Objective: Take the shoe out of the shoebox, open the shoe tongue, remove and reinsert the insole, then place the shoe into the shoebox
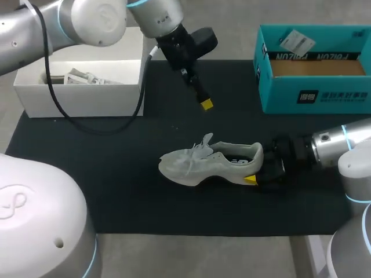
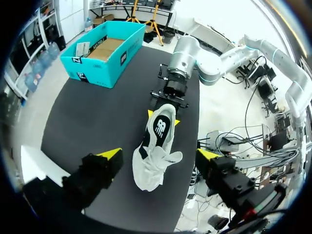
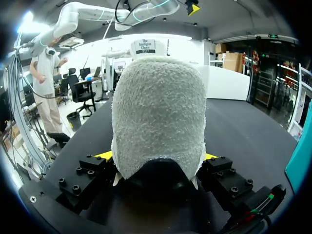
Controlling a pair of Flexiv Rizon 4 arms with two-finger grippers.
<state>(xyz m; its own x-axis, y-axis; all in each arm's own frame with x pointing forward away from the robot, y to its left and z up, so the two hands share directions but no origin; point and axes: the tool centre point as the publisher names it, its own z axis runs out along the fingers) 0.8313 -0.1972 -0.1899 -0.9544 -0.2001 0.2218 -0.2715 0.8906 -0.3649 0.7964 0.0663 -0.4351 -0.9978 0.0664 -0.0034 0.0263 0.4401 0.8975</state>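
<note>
On the black mat (image 1: 116, 191) the right gripper (image 3: 157, 157) clamps the sneaker (image 1: 208, 162) at its heel; the left gripper (image 2: 160, 154), hanging open above, should pinch only the tongue (image 1: 203, 143), lifting gently.

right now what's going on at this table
The shoe is out of the teal shoebox and lies on the black mat. The right arm has its jaws shut on the shoe's heel. The left arm hangs above the shoe with jaws open, touching nothing. A white box sits at the far left.
</note>
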